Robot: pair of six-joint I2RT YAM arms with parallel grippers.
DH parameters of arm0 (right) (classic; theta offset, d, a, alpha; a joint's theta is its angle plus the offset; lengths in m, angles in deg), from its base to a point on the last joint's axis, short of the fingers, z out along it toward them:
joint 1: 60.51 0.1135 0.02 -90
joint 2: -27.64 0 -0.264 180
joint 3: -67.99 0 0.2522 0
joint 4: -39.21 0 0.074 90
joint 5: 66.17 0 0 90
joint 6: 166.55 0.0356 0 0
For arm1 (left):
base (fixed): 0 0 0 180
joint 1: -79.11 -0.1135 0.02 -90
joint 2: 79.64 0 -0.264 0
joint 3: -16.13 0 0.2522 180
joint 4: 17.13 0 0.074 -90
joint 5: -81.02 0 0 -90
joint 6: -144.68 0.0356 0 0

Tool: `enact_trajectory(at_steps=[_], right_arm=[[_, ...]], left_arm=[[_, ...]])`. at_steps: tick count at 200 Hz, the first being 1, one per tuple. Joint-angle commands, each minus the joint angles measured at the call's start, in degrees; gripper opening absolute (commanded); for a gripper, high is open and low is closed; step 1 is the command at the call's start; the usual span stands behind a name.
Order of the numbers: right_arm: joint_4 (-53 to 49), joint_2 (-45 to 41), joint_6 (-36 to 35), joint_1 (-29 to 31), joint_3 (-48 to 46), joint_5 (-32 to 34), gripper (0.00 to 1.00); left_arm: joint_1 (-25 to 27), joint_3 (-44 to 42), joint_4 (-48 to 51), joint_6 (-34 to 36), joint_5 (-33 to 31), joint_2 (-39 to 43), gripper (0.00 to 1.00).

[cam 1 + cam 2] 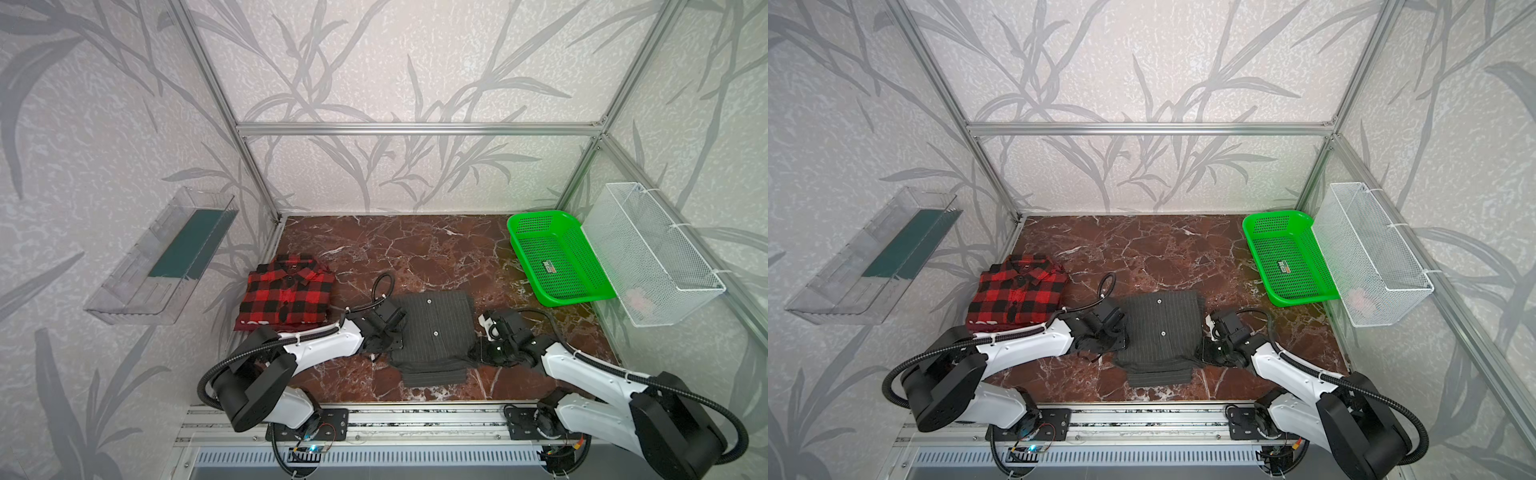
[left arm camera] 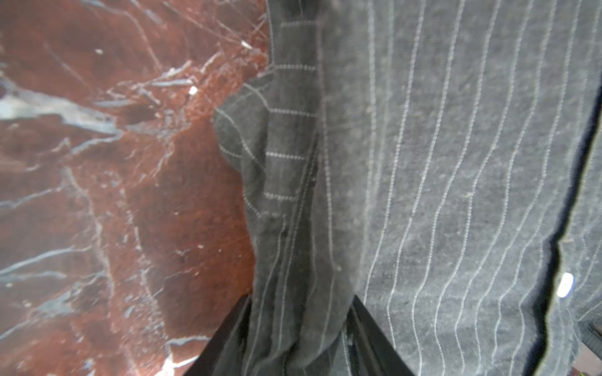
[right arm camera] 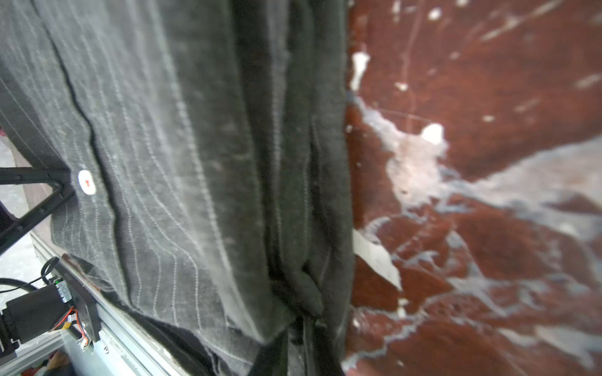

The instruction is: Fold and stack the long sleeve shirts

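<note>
Bare marble table (image 1: 415,257) lies open behind the pinstriped shirt (image 1: 436,328), between plaid shirt (image 1: 286,295) and green basket (image 1: 540,216).

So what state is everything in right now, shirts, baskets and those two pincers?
Red-and-black plaid cloth shirt: folded, lying flat, untouched.
Dark charcoal pinstriped cloth shirt: folded, buttons up, gripped at both side edges.
Left pincer: shut on the charcoal shirt's edge.
Right pincer: shut on its opposite edge.
Green plastic mesh basket: upright, empty except a small label.
White wire basket: hung on the wall, something pale pink inside.
</note>
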Motion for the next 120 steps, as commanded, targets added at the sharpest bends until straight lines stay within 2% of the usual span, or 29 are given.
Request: enact_trajectory(at_steps=[1,25,54,64,89,120], right_arm=[[-3.5,-2.02,-0.97,0.35,2.82,0.59,0.18],[-10.9,-9.17,-4.68,-0.02,5.64,7.91,0.47],[-13.53,-10.04,-6.37,-1.85,7.47,7.43,0.54],[-12.12,-8.8,-6.03,-1.84,7.4,6.35,0.61],[-8.79,-4.79,-4.99,-1.68,7.42,4.23,0.61],[-2.55,0.92,-1.87,-0.39,6.67,2.64,0.48]], left_arm=[[0.08,1.31,2.98,1.02,-2.85,6.87,0.5],[-0.61,1.78,5.73,3.46,-8.42,14.49,0.55],[-4.34,0.98,7.6,5.62,-8.22,15.27,0.57],[-4.94,0.37,7.08,5.67,-7.32,13.89,0.57],[-5.01,-1.29,2.73,4.91,-3.6,9.27,0.55],[-4.28,-0.69,-2.14,2.1,1.99,2.56,0.51]])
